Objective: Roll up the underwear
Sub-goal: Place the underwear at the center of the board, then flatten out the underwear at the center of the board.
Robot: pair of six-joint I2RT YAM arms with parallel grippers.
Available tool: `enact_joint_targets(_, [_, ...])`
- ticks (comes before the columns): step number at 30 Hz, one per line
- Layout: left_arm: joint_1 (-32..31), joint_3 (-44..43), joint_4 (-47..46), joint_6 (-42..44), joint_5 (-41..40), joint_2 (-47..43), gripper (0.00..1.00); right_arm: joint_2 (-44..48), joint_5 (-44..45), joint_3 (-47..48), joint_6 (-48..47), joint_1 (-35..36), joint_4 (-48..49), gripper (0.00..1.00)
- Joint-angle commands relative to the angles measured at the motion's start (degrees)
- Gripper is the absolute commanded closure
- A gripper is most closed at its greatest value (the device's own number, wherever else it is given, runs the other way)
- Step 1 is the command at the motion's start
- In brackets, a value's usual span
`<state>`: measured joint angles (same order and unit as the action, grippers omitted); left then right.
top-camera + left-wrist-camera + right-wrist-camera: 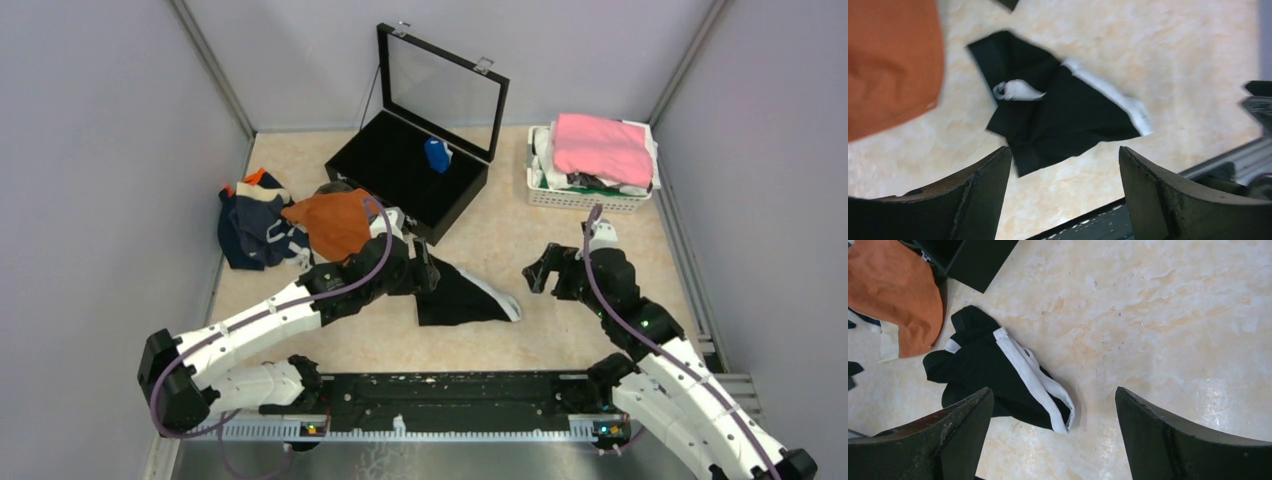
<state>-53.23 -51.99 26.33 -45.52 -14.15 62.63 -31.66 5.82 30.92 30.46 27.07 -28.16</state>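
A black pair of underwear (462, 295) with a white waistband lies crumpled and flat on the table's middle. It also shows in the left wrist view (1063, 117) and the right wrist view (980, 372). My left gripper (424, 270) hovers at its left edge, open (1064, 150), with nothing between the fingers. My right gripper (541, 270) hangs open (1053, 390) just right of the waistband, clear of the cloth. A rust-orange pair (335, 222) and a navy heap (250, 228) lie to the left. A blue roll (437, 155) sits inside the black box (455, 210).
The black box stands at the back centre with its glass lid (445, 85) raised. A white basket (585, 200) holding a pink folded cloth (600, 147) is at the back right. Grey walls enclose the table on three sides. A black rail (450, 400) runs along the near edge.
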Motion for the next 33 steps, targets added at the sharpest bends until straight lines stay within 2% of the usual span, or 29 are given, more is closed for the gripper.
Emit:
enact_joint_targets(1, [0.1,7.0,2.5,-11.6,-5.0,-1.8,0.16,-3.2,-4.9,1.7,-0.6,-0.5,4.7,0.1])
enact_joint_targets(8, [0.3,10.9,-1.1,-15.1,-7.0,1.9,0.17,-6.7,-8.9,1.6,-1.6,-0.5,6.1,0.11])
enact_joint_targets(19, [1.5,12.6,-9.0,-17.9,-6.5,10.2,0.27,-5.7,-9.2,0.9,-1.5,-0.5,5.8,0.11])
enact_joint_targets(26, [2.5,11.9,-10.7,-15.1,-10.1,13.7,0.63,-5.1,-9.0,1.1,-1.9,-0.5,5.2,0.11])
enact_joint_targets(33, [3.7,7.4,-9.9,-6.4,-11.9,13.9,1.0,-2.9,-7.7,1.1,-2.0,-0.5,3.7,0.1])
